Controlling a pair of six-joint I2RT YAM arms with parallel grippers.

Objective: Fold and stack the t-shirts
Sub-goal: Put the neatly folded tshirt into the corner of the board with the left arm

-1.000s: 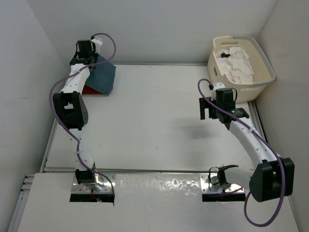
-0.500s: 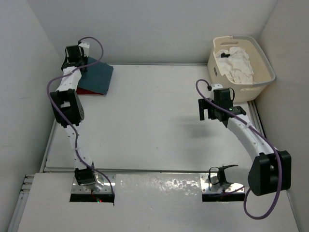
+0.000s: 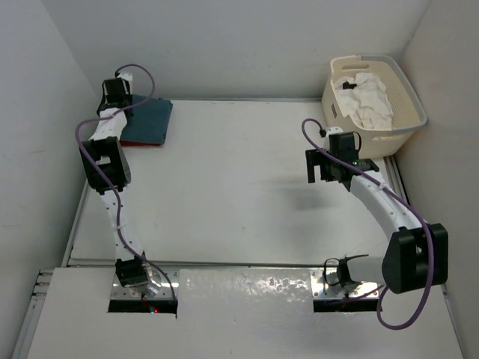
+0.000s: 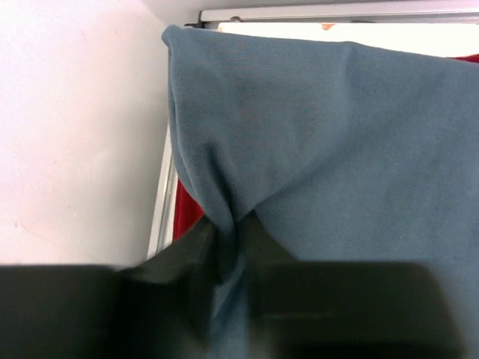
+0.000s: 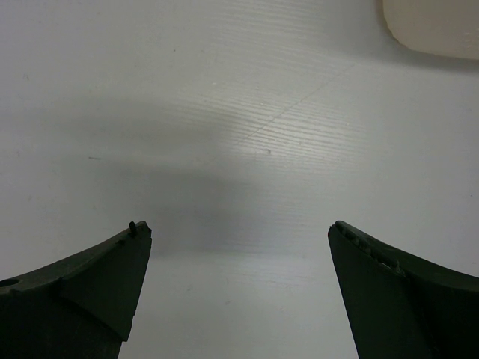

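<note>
Our left pincer is clamped on the blue-grey shirt at eleven o'clock, over the red shirt. We should lay it flat and even before letting go. Our right pincer is wide apart.

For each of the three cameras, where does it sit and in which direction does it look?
Top external: above and behind the arms, looking down on the table; both whole arms show.
Left wrist: on the left arm, facing the blue-grey shirt lying over the red shirt; the left gripper shows, shut on the blue-grey cloth.
Right wrist: on the right arm, facing down at the table; the open right gripper and a basket corner show.
Shared: top and left wrist both show the blue-grey shirt.
</note>
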